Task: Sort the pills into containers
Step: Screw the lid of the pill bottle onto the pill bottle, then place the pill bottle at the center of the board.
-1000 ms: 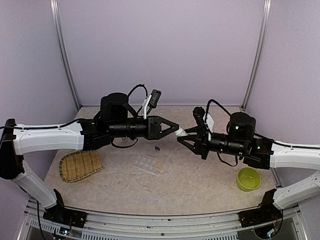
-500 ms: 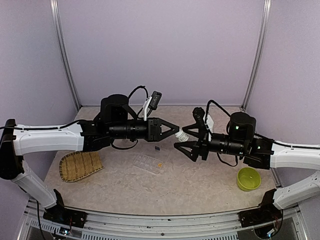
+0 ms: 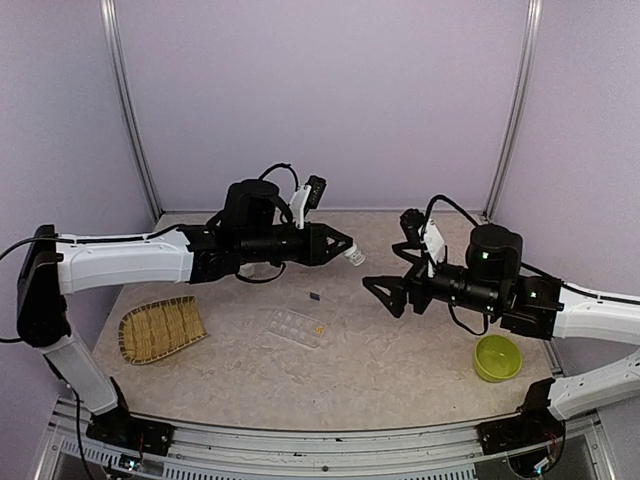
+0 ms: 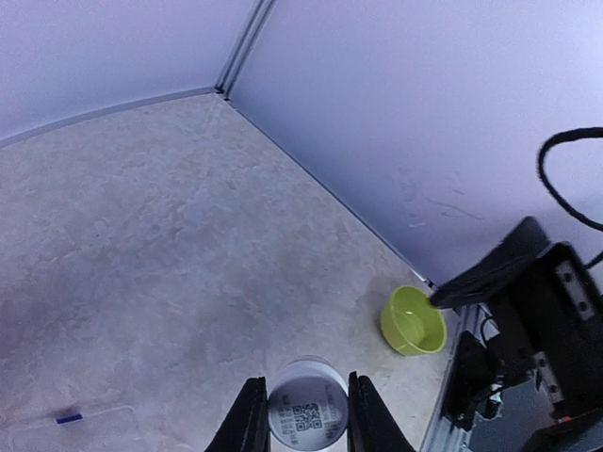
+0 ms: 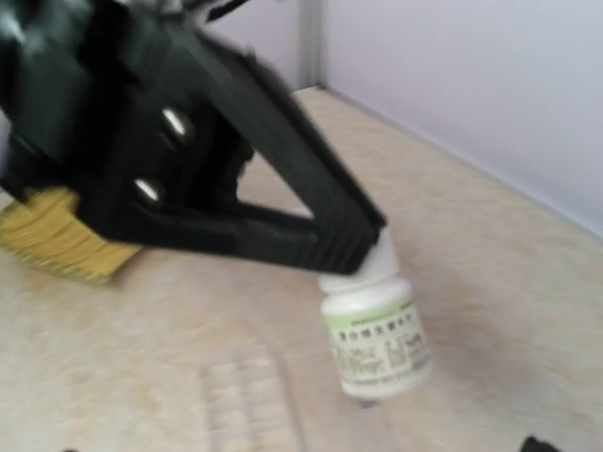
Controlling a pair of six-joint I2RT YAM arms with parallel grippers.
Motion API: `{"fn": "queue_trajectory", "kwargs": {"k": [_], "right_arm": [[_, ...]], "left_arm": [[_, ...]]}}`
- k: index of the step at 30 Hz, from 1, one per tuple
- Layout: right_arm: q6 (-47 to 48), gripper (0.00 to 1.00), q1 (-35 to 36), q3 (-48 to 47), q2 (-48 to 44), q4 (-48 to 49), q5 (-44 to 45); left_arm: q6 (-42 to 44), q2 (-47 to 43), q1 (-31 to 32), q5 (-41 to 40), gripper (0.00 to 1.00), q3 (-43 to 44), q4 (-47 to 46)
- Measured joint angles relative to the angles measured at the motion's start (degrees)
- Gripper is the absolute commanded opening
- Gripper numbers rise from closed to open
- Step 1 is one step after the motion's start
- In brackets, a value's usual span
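Two grippers were at the bottle a second ago; now only the left gripper (image 3: 347,251) is on it. The small white bottle (image 3: 355,257) is pinched at its upper end between the left fingers (image 4: 250,424) and held above the worktop (image 3: 400,375), tilted. The right gripper (image 3: 386,294), closed at the bottle's other end before, has been spread wide and drawn back to the right, so a clear gap now lies between it and the bottle. The left arm has been swung slightly toward the back wall, carrying the bottle with it.

Nothing on the worktop has been moved. The clear box (image 3: 296,326) lies flat below the left gripper. Orange pills (image 3: 319,329) are seen inside its right end, and a small dark blue tab is seen just behind it, on the edge of the box's clear lid. The tray (image 3: 160,330) and the bowl (image 3: 497,357) are in their former places.

The bottle's top is partly hidden inside the left fingers, but a white cap can be seen on it. The right wrist view is blurred: the box is only a faint grid there, and the right gripper's own fingers are almost wholly out of frame. In the left wrist view the box is cut off by the bottom edge. The orange pills are too small to be counted, and their exact compartment cannot be told.
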State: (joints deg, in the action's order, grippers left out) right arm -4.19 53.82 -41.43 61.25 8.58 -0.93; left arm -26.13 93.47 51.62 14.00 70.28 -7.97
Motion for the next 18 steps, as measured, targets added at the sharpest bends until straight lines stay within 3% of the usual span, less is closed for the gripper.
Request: {"fn": "queue_trajectory", "kwargs": {"k": [8,18], "right_arm": [[-2.0,1.00,0.0,0.3,-2.2,-3.3,10.1],[-3.4,1.00,0.0,2.0,-2.3,-5.5,12.7]], "left_arm": [[6.6,12.8,-3.7,-5.7,0.00,8.8,4.9],[12.6,26.3,-4.6,-14.6,0.00,21.0,10.1]]}}
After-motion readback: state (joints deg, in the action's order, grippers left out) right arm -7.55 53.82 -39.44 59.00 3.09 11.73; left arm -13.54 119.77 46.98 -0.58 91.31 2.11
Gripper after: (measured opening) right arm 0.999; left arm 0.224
